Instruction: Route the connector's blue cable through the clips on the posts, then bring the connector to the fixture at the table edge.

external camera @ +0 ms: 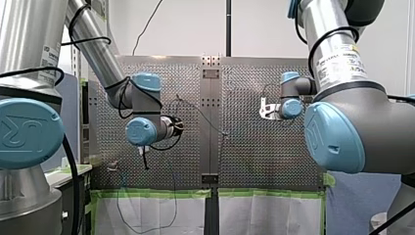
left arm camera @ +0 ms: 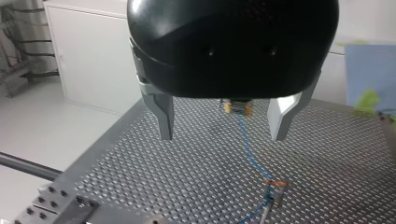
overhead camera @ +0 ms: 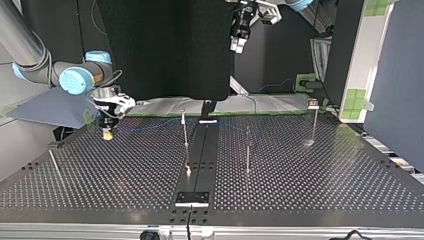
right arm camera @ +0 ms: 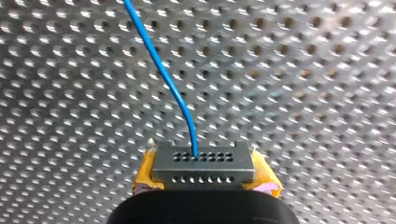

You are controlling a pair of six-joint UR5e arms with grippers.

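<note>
Firmly pinched the connector (right arm camera: 203, 165) in the right gripper (right arm camera: 204, 176), low over the table (overhead camera: 325, 165) at the top view's left, blue cable (right arm camera: 163, 74) trailing ahead. Hung the left gripper (left arm camera: 224, 123) spread and empty. Probably called for a slow carry, without tugging the blue cable.

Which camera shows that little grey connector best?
The right wrist view: the connector sits close, clamped between yellow pads, blue cable leaving it. The left wrist view shows it small and distant; top and front views hardly show it.

Perf. table (overhead camera: 325, 165), green tape (external camera: 156, 194) at edge.
</note>
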